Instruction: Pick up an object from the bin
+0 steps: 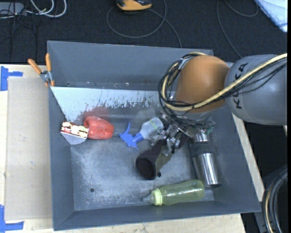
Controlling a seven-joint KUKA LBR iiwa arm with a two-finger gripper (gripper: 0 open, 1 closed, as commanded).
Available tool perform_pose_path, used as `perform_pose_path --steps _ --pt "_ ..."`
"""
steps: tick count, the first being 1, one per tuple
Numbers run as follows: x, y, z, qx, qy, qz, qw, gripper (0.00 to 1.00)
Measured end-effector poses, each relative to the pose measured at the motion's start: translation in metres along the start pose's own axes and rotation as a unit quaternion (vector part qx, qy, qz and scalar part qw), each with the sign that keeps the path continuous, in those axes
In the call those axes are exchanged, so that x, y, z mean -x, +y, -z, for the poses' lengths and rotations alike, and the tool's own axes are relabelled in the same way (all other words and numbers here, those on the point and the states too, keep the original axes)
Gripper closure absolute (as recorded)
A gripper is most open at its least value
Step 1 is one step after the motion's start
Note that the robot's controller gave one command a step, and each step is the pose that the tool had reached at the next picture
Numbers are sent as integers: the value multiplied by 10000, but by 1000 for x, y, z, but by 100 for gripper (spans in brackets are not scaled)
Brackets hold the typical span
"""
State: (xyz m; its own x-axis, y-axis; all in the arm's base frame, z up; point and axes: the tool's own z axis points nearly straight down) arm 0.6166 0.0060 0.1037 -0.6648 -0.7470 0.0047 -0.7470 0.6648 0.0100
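My gripper (176, 134) hangs low in the middle right of the bin, under the arm's orange cover. It is right above the upper end of a black tube-shaped cup (148, 165) that lies on its side with its mouth towards the front left. A small spray bottle with a blue trigger (134, 138) lies just to its left, touching or nearly touching it. A silver metal flask (205, 164) lies just to its right. I see nothing held in the gripper.
A greenish plastic bottle (179, 193) lies along the front wall. A red pepper-shaped toy (99, 128) and a small white and red packet (73, 132) lie at the left, by the back slope. The front left floor is bare.
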Motion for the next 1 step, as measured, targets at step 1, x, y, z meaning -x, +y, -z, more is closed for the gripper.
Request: perform_pose_path --steps 1 --pt "1 0 18 -14 -16 -7 10000 100"
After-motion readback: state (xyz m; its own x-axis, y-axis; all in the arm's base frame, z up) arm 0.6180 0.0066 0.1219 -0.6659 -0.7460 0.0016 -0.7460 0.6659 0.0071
